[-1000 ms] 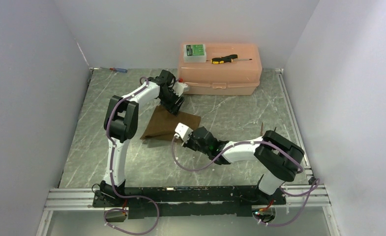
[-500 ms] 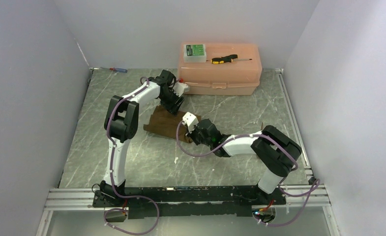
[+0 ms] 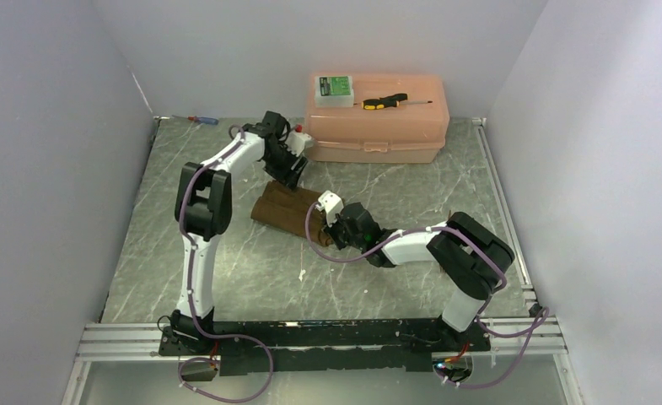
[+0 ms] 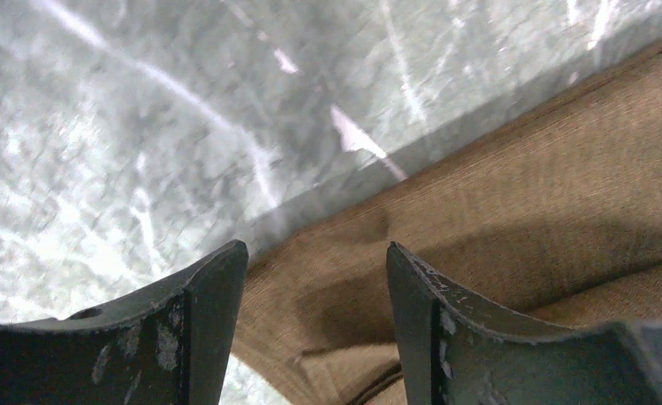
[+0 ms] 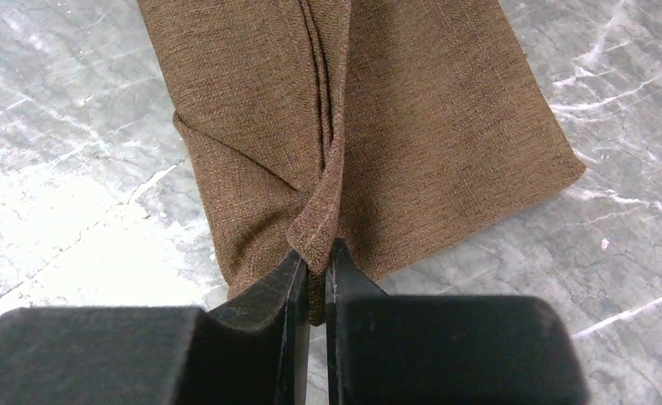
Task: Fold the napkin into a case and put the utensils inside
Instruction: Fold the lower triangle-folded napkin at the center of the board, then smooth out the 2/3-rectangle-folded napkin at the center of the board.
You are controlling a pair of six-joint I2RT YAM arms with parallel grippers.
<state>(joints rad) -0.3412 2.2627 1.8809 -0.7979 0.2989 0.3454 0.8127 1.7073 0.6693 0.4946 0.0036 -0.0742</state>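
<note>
The brown napkin [image 3: 285, 209] lies folded into a narrow band in the middle of the table. My right gripper [image 3: 334, 231] is at its right end, shut on a raised hemmed fold of the cloth [image 5: 320, 221]; the right gripper [image 5: 314, 253] pinches it between both jaws. The napkin [image 5: 428, 126] spreads flat beyond it. My left gripper [image 3: 290, 175] hovers at the band's far edge, open and empty. In the left wrist view the left gripper [image 4: 314, 253] has only the napkin [image 4: 521, 194] and its edge below it. A utensil's handle shows behind my right arm.
A pink plastic box [image 3: 378, 126] stands at the back, with a small white green-labelled case [image 3: 334, 88] and a yellow-and-black screwdriver [image 3: 384, 101] on its lid. A blue-and-red screwdriver [image 3: 202, 121] lies in the far left corner. Walls close in on three sides.
My right gripper carried the napkin's near edge away from me, folding the cloth into a narrow band. My left gripper drew back and to the left, off the cloth.
</note>
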